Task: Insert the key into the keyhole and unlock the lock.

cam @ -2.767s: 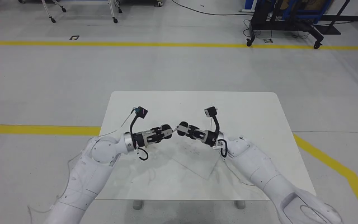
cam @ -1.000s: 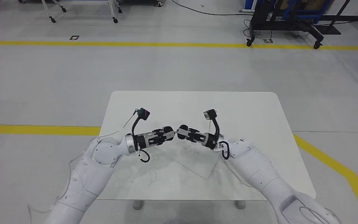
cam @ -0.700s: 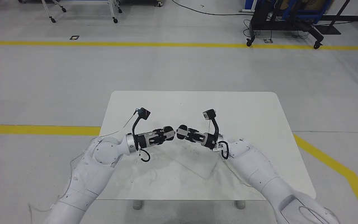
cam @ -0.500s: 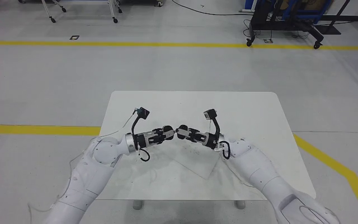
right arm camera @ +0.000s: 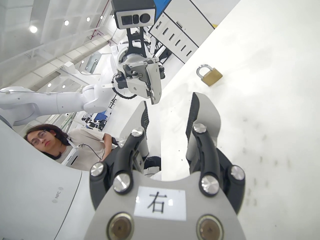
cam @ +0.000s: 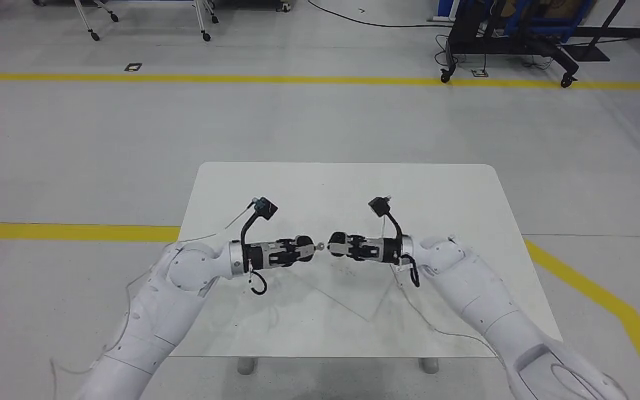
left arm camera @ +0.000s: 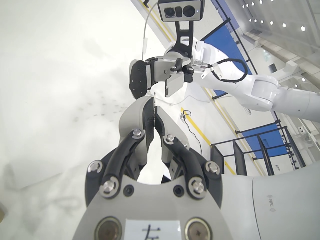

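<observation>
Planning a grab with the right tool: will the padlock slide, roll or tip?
The padlock lies flat on the smooth table, so a push likely slides it, not rolls. Its brass-coloured metal body looks stiff and probably heavy for its size, perhaps slick to grip.

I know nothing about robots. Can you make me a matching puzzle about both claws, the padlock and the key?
Things: 1 grey left gripper; 2 grey right gripper; 3 brass padlock with silver shackle; 4 thin metal key.
States: a lying on the white table; b open, empty; c shut; d pinched between fingertips.
Pairs: 1-c; 2-b; 3-a; 4-d.
</observation>
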`<state>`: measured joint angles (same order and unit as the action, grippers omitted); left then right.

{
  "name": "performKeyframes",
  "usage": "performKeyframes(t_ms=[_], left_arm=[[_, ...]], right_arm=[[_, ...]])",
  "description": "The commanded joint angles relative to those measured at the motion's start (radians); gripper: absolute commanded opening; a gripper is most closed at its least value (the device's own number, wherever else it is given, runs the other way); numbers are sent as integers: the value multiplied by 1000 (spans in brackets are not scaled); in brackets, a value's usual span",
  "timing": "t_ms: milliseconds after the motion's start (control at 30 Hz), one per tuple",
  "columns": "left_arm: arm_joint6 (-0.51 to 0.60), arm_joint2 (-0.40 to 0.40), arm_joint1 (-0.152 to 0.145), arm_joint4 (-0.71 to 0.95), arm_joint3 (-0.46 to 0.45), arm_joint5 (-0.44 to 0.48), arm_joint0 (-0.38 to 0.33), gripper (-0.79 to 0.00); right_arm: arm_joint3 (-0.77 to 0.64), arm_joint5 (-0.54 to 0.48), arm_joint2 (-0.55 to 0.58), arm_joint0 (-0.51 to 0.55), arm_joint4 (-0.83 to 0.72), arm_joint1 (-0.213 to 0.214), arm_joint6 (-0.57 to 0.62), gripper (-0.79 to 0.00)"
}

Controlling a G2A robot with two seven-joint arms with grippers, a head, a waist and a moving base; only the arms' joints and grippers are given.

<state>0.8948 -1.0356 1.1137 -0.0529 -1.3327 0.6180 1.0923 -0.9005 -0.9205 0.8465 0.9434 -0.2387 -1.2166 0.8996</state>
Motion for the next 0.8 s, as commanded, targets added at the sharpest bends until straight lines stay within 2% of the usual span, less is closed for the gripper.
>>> performKeyframes(t_ms=[0,300,767], left_arm=[[4,4,0,-8,1,5,-3,-785],[8,15,-3,-10,3,7,-6,-785],[4,26,-6,-16,2,6,-10,-785]], right_arm=[[-17,14,-9,3,-3,5,14,-511],[-59,25,-46,3,-55,25,25,-529],[-37,28,-96,-23,-102,26,28,-650]])
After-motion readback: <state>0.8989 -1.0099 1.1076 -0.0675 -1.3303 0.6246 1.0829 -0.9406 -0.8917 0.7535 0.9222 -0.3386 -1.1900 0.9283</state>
